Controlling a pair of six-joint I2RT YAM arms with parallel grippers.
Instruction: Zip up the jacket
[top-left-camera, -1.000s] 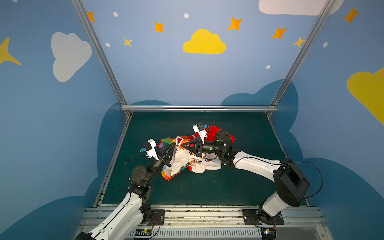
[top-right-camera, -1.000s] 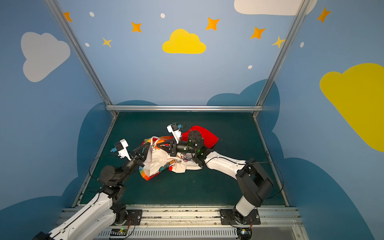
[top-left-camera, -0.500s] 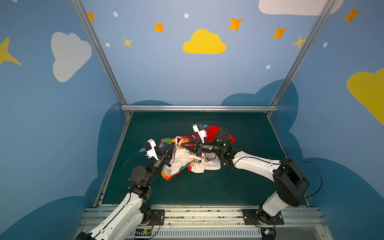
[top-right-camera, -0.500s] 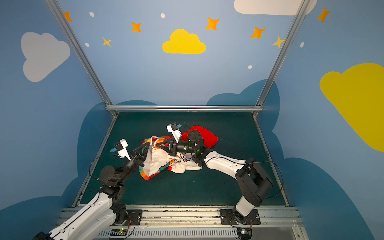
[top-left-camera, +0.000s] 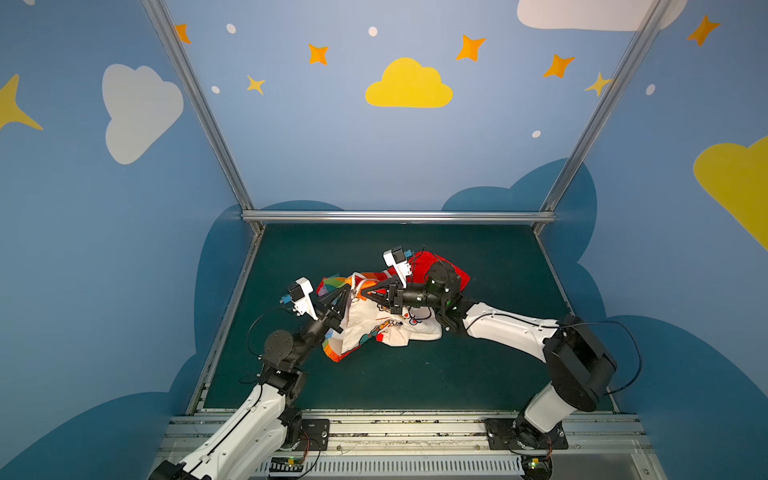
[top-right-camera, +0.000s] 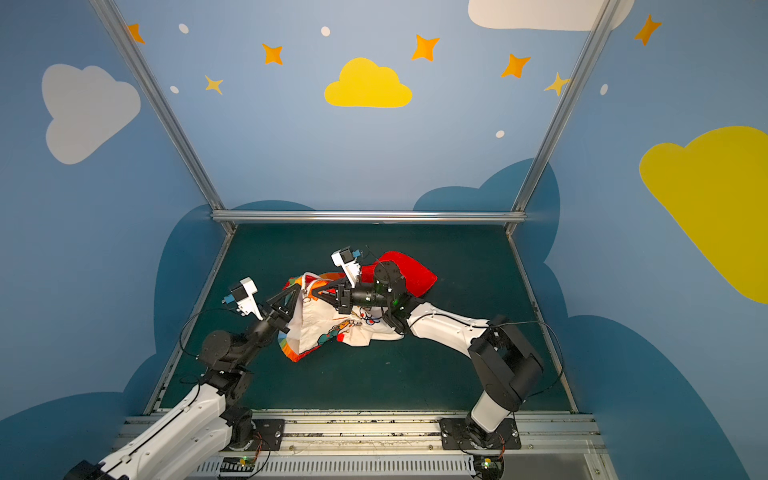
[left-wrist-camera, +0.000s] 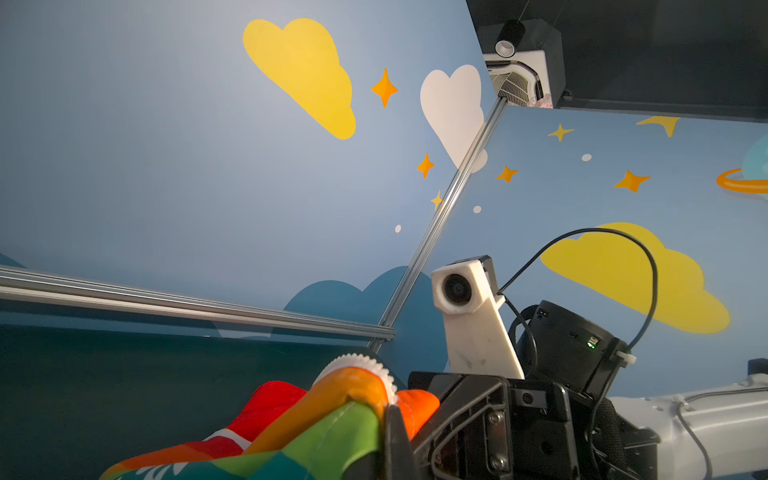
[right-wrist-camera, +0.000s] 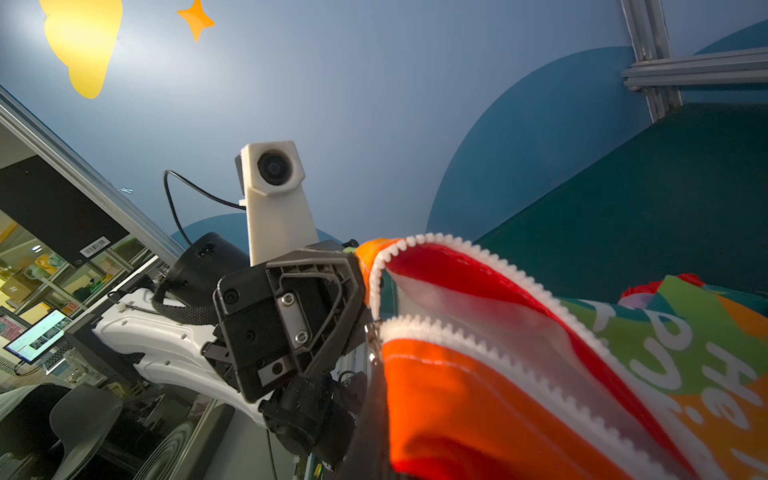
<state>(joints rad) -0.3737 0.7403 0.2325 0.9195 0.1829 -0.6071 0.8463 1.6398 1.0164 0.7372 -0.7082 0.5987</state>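
Holding the jacket (top-left-camera: 386, 322) bunched near the middle of the green worktop (top-left-camera: 415, 386), one edge raised between my pincers. Left pincer (top-left-camera: 349, 290) is pinching the orange edge by the white zipper (right-wrist-camera: 424, 330); right pincer (top-left-camera: 365, 293) is clamping the facing edge. Rainbow stripes, the red part (top-left-camera: 457, 276), white lettering (right-wrist-camera: 706, 374) and cartoon-printed lining (top-left-camera: 374, 328) are showing; the zipper's tooth rows are lying apart.

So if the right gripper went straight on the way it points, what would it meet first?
Past the jacket it pinches, probably the left gripper: their tips nearly meet, though depth is unclear.
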